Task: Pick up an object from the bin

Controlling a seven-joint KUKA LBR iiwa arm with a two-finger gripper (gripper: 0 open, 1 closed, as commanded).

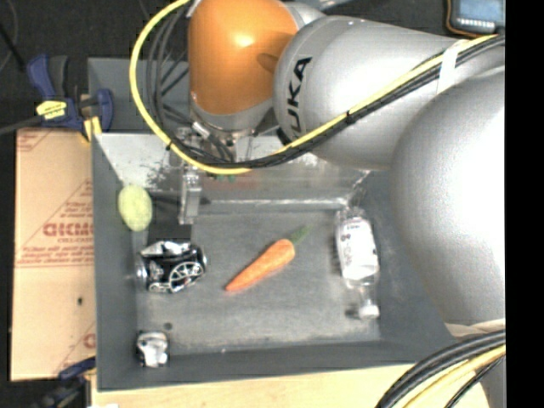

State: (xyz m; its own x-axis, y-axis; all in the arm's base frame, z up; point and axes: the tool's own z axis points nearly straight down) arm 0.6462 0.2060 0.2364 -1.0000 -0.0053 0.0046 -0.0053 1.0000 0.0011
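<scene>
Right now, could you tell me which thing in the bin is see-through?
The plastic bottle on the right; the carrot, toy car and green ball are opaque.

pale green oval fruit (pixel 134 208) lies against the bin's (pixel 289 317) left wall, toward the back.
</scene>
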